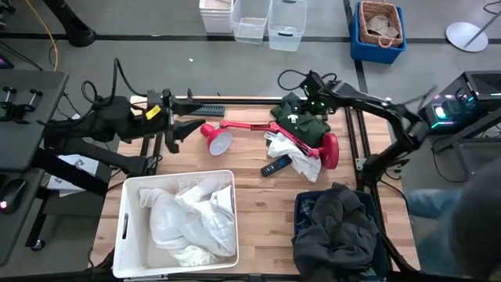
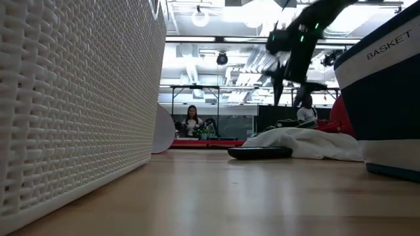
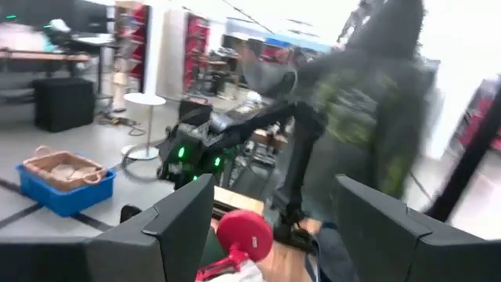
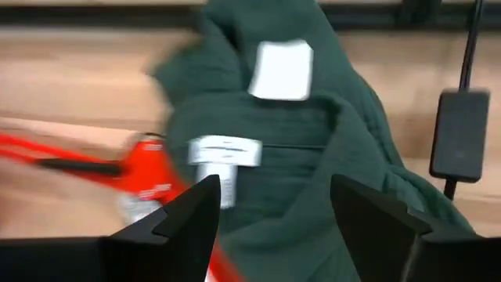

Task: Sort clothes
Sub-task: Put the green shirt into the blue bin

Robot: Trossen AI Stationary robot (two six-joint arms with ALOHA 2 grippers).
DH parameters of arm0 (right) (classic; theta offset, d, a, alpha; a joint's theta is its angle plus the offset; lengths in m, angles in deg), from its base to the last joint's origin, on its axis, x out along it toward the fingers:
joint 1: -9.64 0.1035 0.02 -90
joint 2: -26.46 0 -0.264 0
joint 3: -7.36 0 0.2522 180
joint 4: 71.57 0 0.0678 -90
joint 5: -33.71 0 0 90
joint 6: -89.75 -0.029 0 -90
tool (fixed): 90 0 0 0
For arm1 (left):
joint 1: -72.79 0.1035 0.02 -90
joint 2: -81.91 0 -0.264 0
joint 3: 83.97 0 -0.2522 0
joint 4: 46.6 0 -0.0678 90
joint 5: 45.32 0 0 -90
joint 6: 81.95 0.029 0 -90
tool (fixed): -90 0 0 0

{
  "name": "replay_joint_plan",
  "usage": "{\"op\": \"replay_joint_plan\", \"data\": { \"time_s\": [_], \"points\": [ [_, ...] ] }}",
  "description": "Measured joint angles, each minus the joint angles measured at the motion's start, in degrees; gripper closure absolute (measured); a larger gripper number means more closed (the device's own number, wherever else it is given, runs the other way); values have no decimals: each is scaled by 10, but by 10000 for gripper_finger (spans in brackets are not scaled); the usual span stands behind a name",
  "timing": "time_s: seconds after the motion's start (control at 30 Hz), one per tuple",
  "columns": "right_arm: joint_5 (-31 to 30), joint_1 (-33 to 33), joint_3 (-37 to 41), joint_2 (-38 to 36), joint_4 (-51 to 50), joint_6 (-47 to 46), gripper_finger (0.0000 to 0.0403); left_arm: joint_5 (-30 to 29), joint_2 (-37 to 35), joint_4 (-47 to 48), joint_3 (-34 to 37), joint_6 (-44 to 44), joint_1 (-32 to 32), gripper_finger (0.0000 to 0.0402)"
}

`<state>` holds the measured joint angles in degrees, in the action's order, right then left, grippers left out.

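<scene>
High view, right tool (image 1: 311, 100) over dark green garment (image 1: 301, 124) beside red lamp (image 1: 270, 135), fingers apart and empty, left tool (image 1: 171, 117) parted, well apart from lamp.

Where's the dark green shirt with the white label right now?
In the high view the dark green shirt lies at the far right of the table, beside the red desk lamp, directly under the open right gripper.
</scene>
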<state>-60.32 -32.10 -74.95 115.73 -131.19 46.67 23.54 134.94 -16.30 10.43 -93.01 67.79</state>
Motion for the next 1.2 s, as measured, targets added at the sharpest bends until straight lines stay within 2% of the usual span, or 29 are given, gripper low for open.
{"op": "replay_joint_plan", "data": {
  "time_s": [0.1, 0.17, 0.23, 0.33, 0.6, 0.73, 0.83, 1.07, 1.2],
  "points": [
    [25, -25, -1, 55, -9, 1, 165, -23, 6, -6, -1, -24, 0, 156],
    [-16, -25, -25, 73, -27, 11, 167, -26, 9, -4, -1, -35, 0, 156],
    [-25, -25, -54, 82, -22, 20, 170, -26, 11, -3, -1, -37, 0, 156],
    [-21, -25, -72, 103, -78, 16, 175, -29, 11, -3, -1, -26, 1, 156],
    [-2, -9, -113, 104, -170, -54, 177, -28, -4, 9, -1, -9, 1, 156],
    [-7, 23, -138, 101, -204, -109, 177, -9, -21, 24, -1, 7, 1, 156],
    [-35, 49, -148, 101, -199, -170, 177, -3, -37, 35, -1, 7, 1, 156],
    [-54, 83, -108, 105, -217, -352, 186, -3, -64, 63, -1, -8, 1, 156],
    [-80, 95, -82, 105, -172, -440, 193, 8, -69, 76, -1, -9, 1, 156]
  ]
}}
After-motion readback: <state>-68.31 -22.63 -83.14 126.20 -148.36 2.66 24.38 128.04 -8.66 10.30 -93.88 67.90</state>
